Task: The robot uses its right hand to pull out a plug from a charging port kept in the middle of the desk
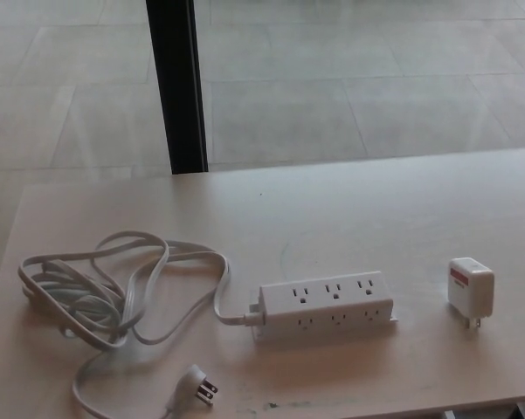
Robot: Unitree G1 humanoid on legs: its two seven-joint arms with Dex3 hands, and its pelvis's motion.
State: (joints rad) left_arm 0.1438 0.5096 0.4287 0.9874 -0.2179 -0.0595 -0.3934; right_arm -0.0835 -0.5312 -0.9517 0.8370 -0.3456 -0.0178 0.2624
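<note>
A white power strip (pixel 328 304) with several empty sockets lies in the middle of the pale desk (pixel 349 209). To its right, apart from it, a white charger plug (pixel 471 291) with a red label lies on the desk, its prongs pointing toward the front edge. The strip's white cord (pixel 105 288) is coiled at the left and ends in a loose angled plug (pixel 197 384) near the front edge. Neither of my hands shows in the head view.
A black vertical post (pixel 176 87) stands behind the desk's far edge, with tiled floor (pixel 376 78) beyond. The desk's left edge runs near the cord coil.
</note>
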